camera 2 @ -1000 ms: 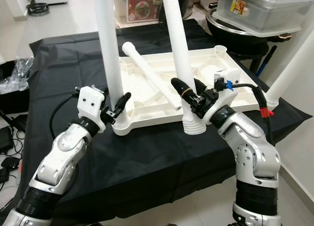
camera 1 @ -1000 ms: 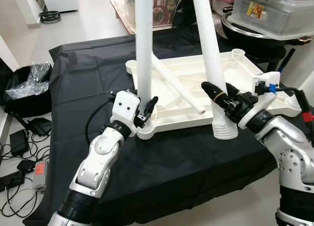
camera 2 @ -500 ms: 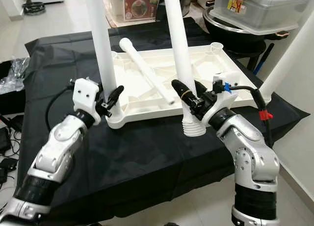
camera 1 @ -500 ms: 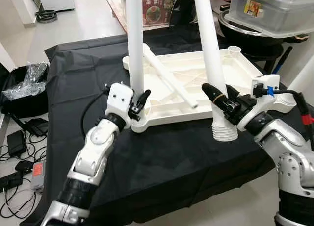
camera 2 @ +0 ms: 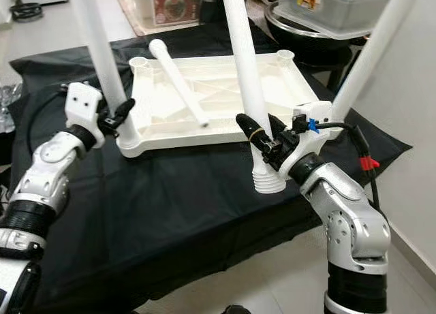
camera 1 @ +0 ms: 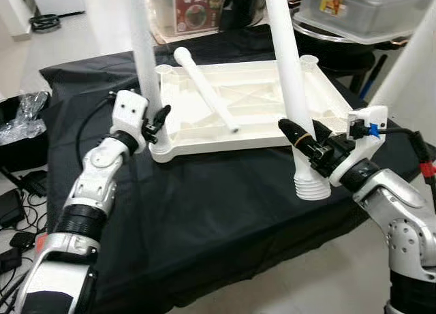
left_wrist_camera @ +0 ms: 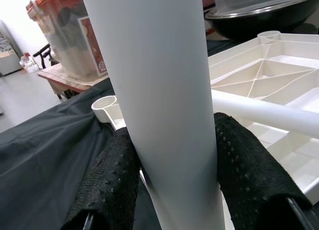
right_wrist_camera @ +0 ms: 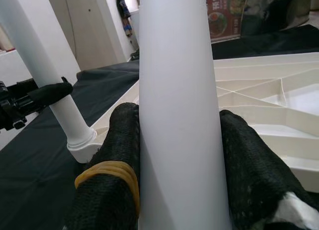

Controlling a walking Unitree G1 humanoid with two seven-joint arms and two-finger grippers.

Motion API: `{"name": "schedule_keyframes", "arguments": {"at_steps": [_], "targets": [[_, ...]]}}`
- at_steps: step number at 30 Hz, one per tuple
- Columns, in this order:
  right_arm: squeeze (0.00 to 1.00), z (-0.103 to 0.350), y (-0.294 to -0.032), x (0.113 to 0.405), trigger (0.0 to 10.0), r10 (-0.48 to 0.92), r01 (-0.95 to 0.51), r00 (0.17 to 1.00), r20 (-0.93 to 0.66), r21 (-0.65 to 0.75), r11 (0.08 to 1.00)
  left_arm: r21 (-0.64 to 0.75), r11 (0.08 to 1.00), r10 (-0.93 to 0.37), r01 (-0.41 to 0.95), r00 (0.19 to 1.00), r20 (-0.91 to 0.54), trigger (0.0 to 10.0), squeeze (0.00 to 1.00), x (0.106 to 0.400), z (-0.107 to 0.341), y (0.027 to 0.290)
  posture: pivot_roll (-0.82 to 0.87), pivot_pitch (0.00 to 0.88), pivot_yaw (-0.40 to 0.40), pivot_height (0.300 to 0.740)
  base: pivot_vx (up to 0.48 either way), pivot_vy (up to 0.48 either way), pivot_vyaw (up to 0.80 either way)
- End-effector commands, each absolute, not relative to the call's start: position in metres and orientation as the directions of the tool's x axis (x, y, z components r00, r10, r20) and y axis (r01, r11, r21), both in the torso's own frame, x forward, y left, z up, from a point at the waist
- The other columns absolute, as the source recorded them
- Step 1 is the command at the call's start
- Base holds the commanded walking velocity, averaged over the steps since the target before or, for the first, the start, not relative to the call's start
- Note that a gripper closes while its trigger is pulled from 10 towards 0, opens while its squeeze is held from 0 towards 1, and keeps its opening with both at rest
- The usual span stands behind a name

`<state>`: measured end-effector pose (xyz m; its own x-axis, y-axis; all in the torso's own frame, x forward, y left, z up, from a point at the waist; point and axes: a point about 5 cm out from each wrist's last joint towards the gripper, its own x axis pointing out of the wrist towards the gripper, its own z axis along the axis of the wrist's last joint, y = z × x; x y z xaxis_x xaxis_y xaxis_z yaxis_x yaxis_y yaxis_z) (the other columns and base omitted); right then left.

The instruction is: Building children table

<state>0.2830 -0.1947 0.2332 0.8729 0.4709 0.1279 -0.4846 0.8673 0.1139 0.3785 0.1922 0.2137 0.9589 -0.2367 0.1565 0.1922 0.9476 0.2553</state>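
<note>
A white tabletop (camera 1: pixel 272 103) lies upside down on a black-draped table (camera 1: pixel 204 212). My left gripper (camera 1: pixel 153 120) is shut on a white leg (camera 1: pixel 143 48) standing upright in the near-left corner socket (camera 1: pixel 161 149); its black fingers (left_wrist_camera: pixel 109 180) press both sides of the tube. My right gripper (camera 1: pixel 303 138) is shut on a second leg (camera 1: pixel 286 62), held upright in front of the tabletop's near edge, its threaded end (camera 1: pixel 310 186) just above the cloth. A loose leg (camera 1: pixel 204 89) lies across the tabletop. A further leg (camera 2: pixel 371 48) rises behind my right wrist.
A clear plastic box (camera 1: pixel 368 14) on a black pan stands at the back right. A plastic bag (camera 1: pixel 20 120) and cables (camera 1: pixel 13 205) lie on the floor at the left. A printed carton (camera 1: pixel 197 7) stands behind the table.
The view has shifted. The tabletop corner with the left leg now sits farther left and away, and my left arm is more stretched. Both grippers keep their hold.
</note>
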Motion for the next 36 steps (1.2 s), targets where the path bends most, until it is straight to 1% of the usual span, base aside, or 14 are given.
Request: {"name": "schedule_keyframes", "arguments": {"at_steps": [1,3,4,15,16,17,19,20,24,26,27,29,31,36], "targets": [[0.00,0.236,-0.195,0.279,10.0,0.475,-0.489,0.870,0.132,0.104,0.866,0.343,0.936,-0.150,0.076,0.969,0.194,10.0,0.00,0.378,0.224,0.220,-0.10,0.158,0.020,0.740,0.000,0.000,0.00],[0.00,0.235,-0.195,0.279,10.0,0.475,-0.488,0.870,0.130,0.103,0.867,0.340,0.937,-0.152,0.078,0.969,0.197,10.0,0.00,0.378,0.225,0.221,-0.10,0.158,0.020,0.740,0.000,0.000,0.00],[0.00,0.235,-0.196,0.279,10.0,0.473,-0.486,0.872,0.128,0.104,0.868,0.333,0.938,-0.174,0.099,0.963,0.205,10.0,1.00,0.378,0.226,0.222,-0.10,0.158,0.021,0.740,0.000,0.000,0.00],[0.00,0.235,-0.200,0.280,10.0,0.465,-0.476,0.877,0.117,0.096,0.874,0.336,0.913,-0.319,0.233,0.919,0.230,10.0,1.00,0.367,0.240,0.225,-0.10,0.155,0.021,0.740,0.000,0.000,0.00],[0.00,0.236,-0.200,0.281,10.0,0.465,-0.476,0.878,0.117,0.095,0.874,0.329,0.914,-0.322,0.236,0.916,0.237,10.0,0.85,0.364,0.243,0.229,-0.10,0.155,0.022,0.740,0.000,0.000,0.00],[0.00,0.236,-0.199,0.281,10.0,0.464,-0.475,0.878,0.117,0.095,0.875,0.338,0.911,-0.326,0.235,0.913,0.245,10.0,0.22,0.361,0.245,0.232,-0.10,0.154,0.021,0.740,0.000,0.000,0.00],[0.00,0.236,-0.199,0.281,10.0,0.463,-0.474,0.879,0.117,0.095,0.875,0.342,0.909,-0.331,0.237,0.910,0.250,10.0,0.22,0.358,0.247,0.237,-0.10,0.154,0.021,0.740,0.000,0.000,0.00],[0.00,0.236,-0.199,0.282,10.0,0.461,-0.472,0.879,0.117,0.094,0.876,0.355,0.900,-0.351,0.251,0.902,0.252,10.0,0.00,0.353,0.250,0.242,-0.10,0.154,0.021,0.740,0.000,0.000,0.00],[0.00,0.237,-0.201,0.282,10.0,0.456,-0.466,0.882,0.117,0.088,0.880,0.359,0.880,-0.413,0.312,0.876,0.251,10.0,0.00,0.343,0.253,0.244,-0.09,0.154,0.021,0.740,0.000,0.000,0.00],[0.00,0.237,-0.204,0.283,10.0,0.436,-0.445,0.892,0.115,0.069,0.893,0.358,0.815,-0.548,0.455,0.807,0.221,10.0,0.00,0.327,0.254,0.236,-0.09,0.154,0.022,0.740,0.000,0.000,0.00],[0.00,0.237,-0.204,0.283,10.0,0.436,-0.445,0.892,0.115,0.069,0.893,0.358,0.815,-0.548,0.455,0.807,0.221,10.0,0.00,0.327,0.254,0.236,-0.09,0.154,0.022,0.740,0.000,0.000,0.00],[0.00,0.237,-0.212,0.285,10.0,0.395,-0.399,0.914,0.096,0.026,0.917,0.349,0.679,-0.722,0.646,0.674,0.157,10.0,0.00,0.301,0.251,0.220,-0.09,0.152,0.022,0.740,0.000,0.000,0.00],[0.00,0.231,-0.218,0.284,10.0,0.387,-0.386,0.921,0.048,-0.031,0.922,0.320,0.584,-0.808,0.746,0.572,0.143,10.0,0.00,0.285,0.250,0.207,-0.09,0.149,0.023,0.740,0.000,0.000,0.00],[0.00,0.226,-0.224,0.279,10.0,0.409,-0.408,0.912,0.025,-0.039,0.912,0.301,0.557,-0.830,0.774,0.531,0.171,10.0,0.00,0.279,0.251,0.196,-0.09,0.146,0.023,0.740,0.000,0.000,0.00]]}}
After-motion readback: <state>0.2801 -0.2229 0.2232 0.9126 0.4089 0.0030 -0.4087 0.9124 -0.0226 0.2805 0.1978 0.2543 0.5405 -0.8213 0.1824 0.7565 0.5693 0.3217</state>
